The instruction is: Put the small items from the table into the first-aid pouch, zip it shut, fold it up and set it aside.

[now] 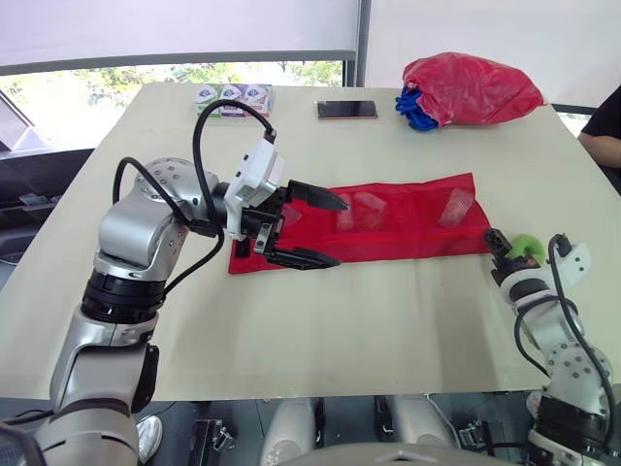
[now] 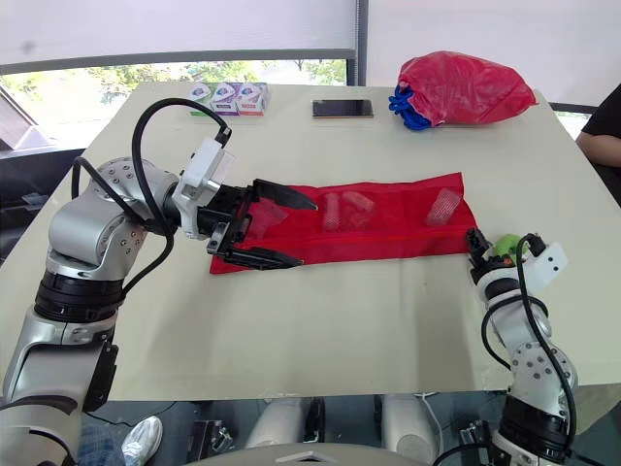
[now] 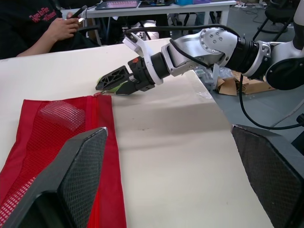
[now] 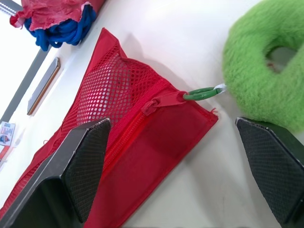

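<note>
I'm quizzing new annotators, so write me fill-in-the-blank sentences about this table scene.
The fluffy ring clipped to the zipper of the long red mesh pouch is ___.
The left tool, at the pouch's left end, is ___.
The flat dark phone lies on the beige ___.
Missing: green; open; table.

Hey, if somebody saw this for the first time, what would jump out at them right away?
A long red mesh pouch lies flat across the middle of the table, with the left gripper wide open over its left end. At its right end, a fluffy green ring hangs off the zipper pull, right by the right gripper. A bulging red bag sits at the far right corner.
</note>
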Robot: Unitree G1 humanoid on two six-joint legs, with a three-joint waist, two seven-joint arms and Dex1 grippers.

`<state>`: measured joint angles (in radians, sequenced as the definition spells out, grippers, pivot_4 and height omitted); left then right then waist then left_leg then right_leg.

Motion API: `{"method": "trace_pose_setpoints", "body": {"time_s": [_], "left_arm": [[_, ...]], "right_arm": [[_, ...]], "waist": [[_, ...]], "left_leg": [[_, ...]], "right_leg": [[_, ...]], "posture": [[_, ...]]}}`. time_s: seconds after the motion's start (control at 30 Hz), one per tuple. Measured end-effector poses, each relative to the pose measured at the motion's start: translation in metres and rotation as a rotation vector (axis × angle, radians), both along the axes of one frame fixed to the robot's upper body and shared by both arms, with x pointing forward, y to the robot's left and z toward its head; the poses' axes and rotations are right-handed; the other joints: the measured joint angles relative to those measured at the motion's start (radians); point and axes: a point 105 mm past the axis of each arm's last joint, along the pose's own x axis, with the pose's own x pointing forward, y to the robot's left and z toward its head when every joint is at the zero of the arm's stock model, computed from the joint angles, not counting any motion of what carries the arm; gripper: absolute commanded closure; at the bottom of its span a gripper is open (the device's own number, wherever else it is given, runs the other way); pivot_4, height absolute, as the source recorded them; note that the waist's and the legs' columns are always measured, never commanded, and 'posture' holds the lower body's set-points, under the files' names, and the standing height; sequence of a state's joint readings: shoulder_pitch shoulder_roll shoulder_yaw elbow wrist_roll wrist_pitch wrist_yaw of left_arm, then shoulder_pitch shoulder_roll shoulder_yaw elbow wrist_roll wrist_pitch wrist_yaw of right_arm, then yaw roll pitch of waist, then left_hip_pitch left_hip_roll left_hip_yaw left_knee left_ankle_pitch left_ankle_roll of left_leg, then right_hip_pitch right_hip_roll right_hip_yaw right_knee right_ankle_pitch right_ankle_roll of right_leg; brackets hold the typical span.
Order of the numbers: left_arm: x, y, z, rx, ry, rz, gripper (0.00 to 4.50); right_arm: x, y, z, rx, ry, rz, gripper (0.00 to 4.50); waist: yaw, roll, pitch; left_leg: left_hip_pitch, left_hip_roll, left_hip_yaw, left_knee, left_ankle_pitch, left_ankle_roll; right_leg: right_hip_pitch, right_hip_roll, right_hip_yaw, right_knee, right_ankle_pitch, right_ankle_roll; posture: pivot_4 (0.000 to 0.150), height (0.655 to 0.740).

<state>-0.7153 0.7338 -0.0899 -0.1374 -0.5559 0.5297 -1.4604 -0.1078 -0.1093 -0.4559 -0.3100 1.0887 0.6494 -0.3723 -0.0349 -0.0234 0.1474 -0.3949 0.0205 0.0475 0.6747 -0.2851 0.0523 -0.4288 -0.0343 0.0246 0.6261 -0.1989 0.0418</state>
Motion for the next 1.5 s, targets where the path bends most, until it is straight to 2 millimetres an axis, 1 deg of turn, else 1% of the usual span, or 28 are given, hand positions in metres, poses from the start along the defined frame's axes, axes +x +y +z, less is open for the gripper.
{"method": "trace_pose_setpoints", "body": {"time_s": [0.17,0.43,0.63,0.83,0.93,0.97,1.0,1.07,1.1,1.17,1.2,1.23,1.33,1.5], "left_arm": [[0.0,-0.001,0.0,-0.004,-0.005,-0.004,0.07],[0.0,-0.002,0.0,-0.005,-0.008,-0.008,0.07],[0.0,-0.002,0.0,-0.006,-0.01,-0.007,0.07],[0.0,-0.003,0.0,-0.011,-0.011,-0.011,0.07],[0.0,-0.003,0.0,-0.013,-0.011,-0.012,0.0],[0.0,-0.003,0.0,-0.013,-0.01,-0.011,0.0],[0.0,-0.003,0.0,-0.014,-0.011,-0.011,0.0],[0.0,-0.004,0.0,-0.016,-0.011,-0.008,0.0],[0.0,-0.004,0.0,-0.016,-0.011,-0.007,0.0],[0.001,-0.004,0.0,-0.018,-0.012,-0.002,0.0],[0.001,-0.004,0.001,-0.019,-0.012,0.001,0.0],[0.002,-0.004,0.0,-0.019,-0.011,0.004,0.0],[0.004,-0.003,0.0,-0.021,0.001,0.021,0.0],[0.014,0.001,-0.003,-0.029,0.049,0.098,0.0]], "right_arm": [[0.008,0.01,-0.001,0.056,-0.019,0.034,0.0],[0.017,0.019,0.0,0.159,-0.089,0.106,0.0],[0.02,0.016,-0.001,0.126,-0.112,0.149,0.0],[0.026,0.02,-0.001,0.105,-0.13,0.191,0.0],[0.031,0.021,-0.003,0.095,-0.132,0.198,0.72],[0.031,0.022,-0.006,0.089,-0.125,0.196,1.37],[0.032,0.022,-0.007,0.088,-0.123,0.196,1.56],[0.034,0.025,-0.012,0.081,-0.112,0.203,2.42],[0.034,0.025,-0.01,0.077,-0.124,0.206,3.01],[0.035,0.027,-0.004,0.068,-0.152,0.209,3.9],[0.034,0.027,-0.002,0.065,-0.164,0.206,4.44],[0.033,0.027,0.001,0.059,-0.176,0.206,4.48],[0.026,0.024,-0.001,0.043,-0.178,0.191,4.48],[-0.003,0.014,-0.008,-0.093,-0.135,0.174,4.48]], "waist": [[-0.001,0.0,0.0],[-0.006,0.0,0.0],[-0.006,0.0,0.0],[-0.006,0.0,0.0],[-0.006,0.0,0.0],[-0.005,0.0,0.0],[-0.005,0.0,0.0],[-0.006,0.0,0.0],[-0.006,0.0,0.0],[-0.005,-0.001,-0.001],[-0.004,-0.001,-0.001],[-0.004,-0.001,-0.001],[0.004,-0.001,-0.001],[0.021,0.0,-0.001]], "left_leg": [[0.0,0.0,0.0,0.0,0.0,0.0],[0.0,0.001,0.0,0.0,0.0,0.0],[0.0,0.0,0.001,0.0,0.0,0.0],[0.001,0.0,0.001,0.0,0.0,0.0],[0.001,0.0,0.001,0.0,0.0,0.0],[0.001,0.0,0.001,0.0,0.0,0.0],[0.001,0.0,0.001,0.0,0.0,0.0],[0.001,0.0,0.001,0.0,0.0,0.0],[0.001,0.0,0.001,0.0,0.0,0.0],[0.001,0.0,0.001,0.0,0.0,0.0],[0.001,0.0,0.001,0.0,0.0,0.0],[0.001,0.0,0.0,0.001,0.0,0.0],[0.0,0.0,0.0,0.001,0.0,0.0],[-0.001,0.0,-0.001,0.001,0.0,0.0]], "right_leg": [[0.0,0.0,0.0,0.0,0.0,0.0],[0.0,0.001,0.001,0.0,0.0,0.0],[0.0,0.001,0.001,0.0,0.001,0.001],[0.0,0.001,0.001,0.0,0.001,0.001],[0.0,0.001,0.001,0.0,0.001,0.001],[0.0,0.001,0.001,0.0,0.001,0.001],[0.0,0.001,0.001,0.0,0.001,0.001],[0.0,0.001,0.001,0.0,0.001,0.001],[0.0,0.001,0.001,0.001,0.001,0.001],[0.0,0.001,0.001,0.001,0.001,0.001],[0.0,0.001,0.001,0.001,0.001,0.001],[0.001,0.001,0.001,0.001,0.001,0.001],[0.001,0.001,0.001,0.0,0.0,0.001],[0.0,0.001,0.001,0.0,0.0,0.001]], "posture": [[0.15,0.74],[0.15,0.74],[0.15,0.74],[0.15,0.74],[0.15,0.74],[0.15,0.74],[0.15,0.74],[0.15,0.74],[0.15,0.74],[0.15,0.74],[0.15,0.74],[0.15,0.74],[0.15,0.74],[0.15,0.74]]}}
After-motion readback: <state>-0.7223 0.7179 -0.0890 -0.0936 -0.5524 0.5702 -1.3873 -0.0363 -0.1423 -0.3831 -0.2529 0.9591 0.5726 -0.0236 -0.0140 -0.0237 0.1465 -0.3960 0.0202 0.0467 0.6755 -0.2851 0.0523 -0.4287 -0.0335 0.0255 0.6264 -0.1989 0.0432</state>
